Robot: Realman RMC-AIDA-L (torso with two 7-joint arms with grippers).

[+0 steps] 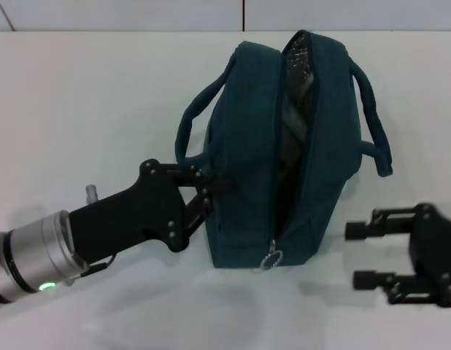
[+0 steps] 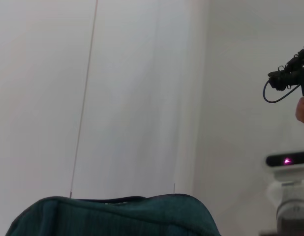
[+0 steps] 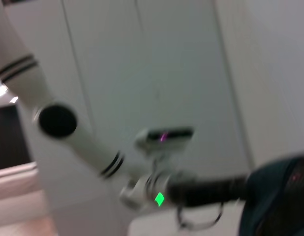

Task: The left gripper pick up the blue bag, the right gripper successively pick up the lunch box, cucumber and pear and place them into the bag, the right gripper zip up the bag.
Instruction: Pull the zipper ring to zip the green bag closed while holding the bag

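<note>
The blue bag (image 1: pixel 284 146) is in the middle of the head view, its long zipper open and the metal ring pull (image 1: pixel 271 259) at the near end. Silvery lining shows through the gap. My left gripper (image 1: pixel 202 188), with its silver, green-lit wrist, comes in from the lower left and is shut on the bag's left side below a loop handle. My right gripper (image 1: pixel 357 254) is open to the right of the bag's near end, fingers pointing at it, holding nothing. The lunch box, cucumber and pear are out of view. The bag's top (image 2: pixel 117 216) shows in the left wrist view.
A white tabletop (image 1: pixel 79 109) lies under and around the bag, with a pale wall behind it. In the right wrist view the left arm (image 3: pixel 83 142) reaches toward the bag (image 3: pixel 280 196).
</note>
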